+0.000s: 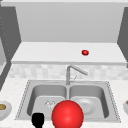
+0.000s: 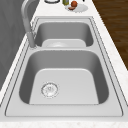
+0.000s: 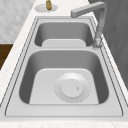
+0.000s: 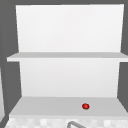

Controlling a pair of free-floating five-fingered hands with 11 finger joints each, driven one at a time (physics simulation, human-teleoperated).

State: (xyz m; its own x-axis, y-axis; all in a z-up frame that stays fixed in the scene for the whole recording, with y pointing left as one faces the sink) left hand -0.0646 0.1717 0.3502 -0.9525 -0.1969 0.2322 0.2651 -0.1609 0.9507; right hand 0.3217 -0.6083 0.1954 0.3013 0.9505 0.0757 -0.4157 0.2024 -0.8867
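Observation:
A big red ball [image 1: 67, 115] fills the lower middle of the front view, in front of the sink's near rim. Just left of it, at the bottom edge, is my left hand [image 1: 37, 120], a dark shape close to the ball; whether it touches the ball cannot be told. A small red fruit [image 1: 85, 52] lies on the lower shelf above the sink, right of centre, and it appears in the upper view as well [image 4: 85, 106]. A white plate [image 3: 72, 87] lies flat in the right basin [image 1: 86, 106].
The double steel sink [image 1: 25, 98] has a faucet [image 1: 72, 71] behind its divider, spout swung right. A bowl with something brown [image 1: 3, 108] stands on the left counter, a plate with food [image 2: 76, 7] on the right. A second shelf [image 4: 65, 55] hangs higher.

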